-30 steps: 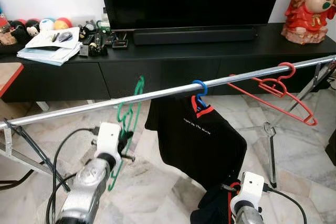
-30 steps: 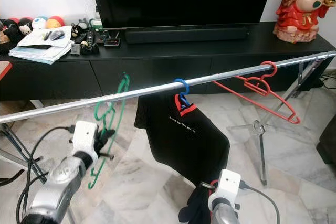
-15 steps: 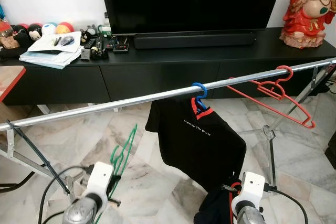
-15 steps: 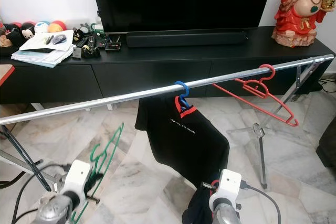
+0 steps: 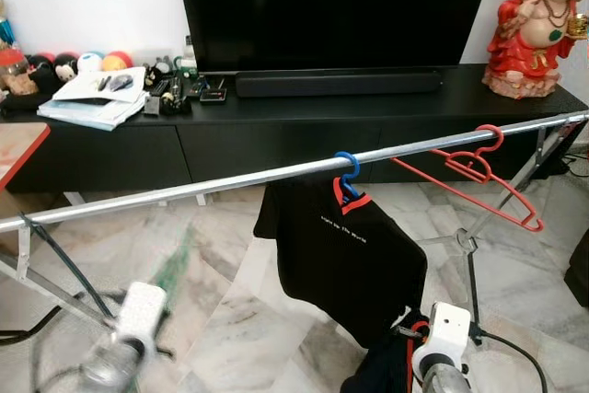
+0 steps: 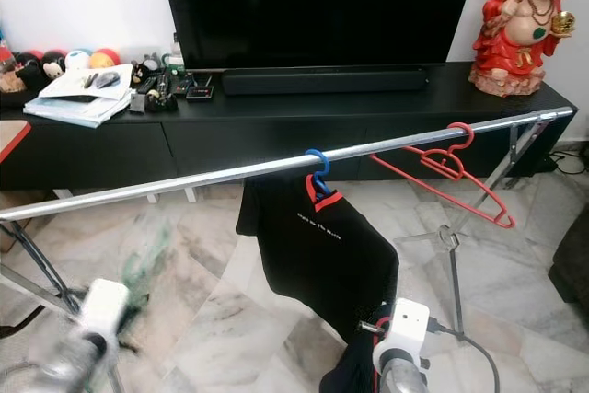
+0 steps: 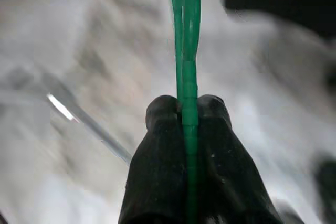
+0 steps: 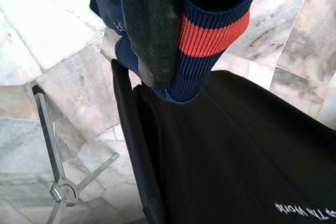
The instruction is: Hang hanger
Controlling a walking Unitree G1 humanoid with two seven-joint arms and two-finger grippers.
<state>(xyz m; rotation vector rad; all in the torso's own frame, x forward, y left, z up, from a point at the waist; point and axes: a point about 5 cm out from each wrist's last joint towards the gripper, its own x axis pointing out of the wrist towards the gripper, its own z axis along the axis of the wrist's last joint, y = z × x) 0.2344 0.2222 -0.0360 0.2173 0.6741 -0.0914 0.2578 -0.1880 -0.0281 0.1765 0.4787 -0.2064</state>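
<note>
Left wrist view: green hanger pinched, well below the rail

Left wrist view shows the green hanger [image 7: 185, 51] clamped between the two black fingers [image 7: 163, 145] of the left tool [image 7: 185, 109], its thin bar running straight out over blurred marble floor [image 5: 276, 319]. From the head, the hanger is a green smear low on the left, below the silver rail [image 5: 230, 179] and apart from it. A second ago it reached up to the rail; half a second ago it had dropped beneath; now it sits lower still, and the left arm is blurred with motion near the bottom edge.

The right tool [image 8: 173, 30] is low on the right, closed on the dark navy cloth with an orange band [image 8: 210, 38], next to the hem of the black T-shirt [image 5: 345, 246]. That shirt hangs from a blue hanger [image 5: 345, 165] at mid-rail. A red hanger [image 5: 474, 172] hangs empty further right. Behind the rail runs a black desk [image 5: 276, 131] carrying a television [image 5: 331, 6], a soundbar [image 5: 339, 83], papers [image 5: 92, 98] and a red figurine [image 5: 538, 29]. The rail's stand leg [image 8: 50, 145] crosses the floor.
</note>
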